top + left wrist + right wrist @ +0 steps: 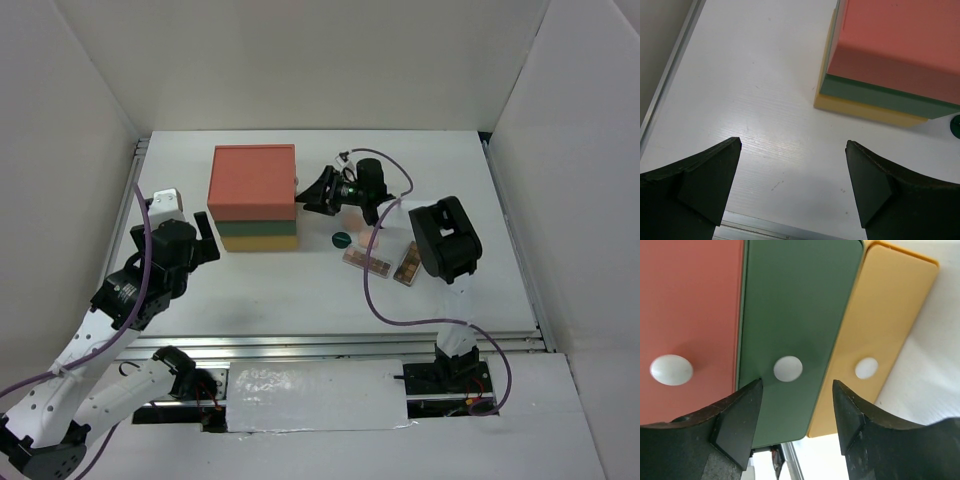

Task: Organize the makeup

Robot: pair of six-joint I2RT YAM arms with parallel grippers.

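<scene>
Where the left arm reaches out from the near edge, the left gripper (207, 238) hangs over bare table (300, 290), just left of the box (253, 197). Its fingers (715, 175) are spread wide and nothing lies between them. In the left wrist view the box corner stands ahead and to the right of the fingers. A sliver of the disc (342, 239) shows at the right edge, well apart from them.

The makeup lies on the table to the right of the box:
- Two palettes (368, 262) (407, 265) lie side by side near the right arm, partly under it.
- The dark-green disc lies just beyond the palettes, between them and the box's near right corner.
- No item touches either gripper.

Farther out, the right gripper (796, 385) points left at the box's drawer face, beyond the disc and clear of it. Its fingers (735, 425) stand apart and pinch nothing. In the right wrist view they face the green drawer (795, 315). The drawer's white knob (788, 368) sits in line with the gap, just past the tips. Whether the tips touch the drawer front cannot be told. The orange drawer (690, 305) and yellow drawer (885, 325) flank the green one.
</scene>
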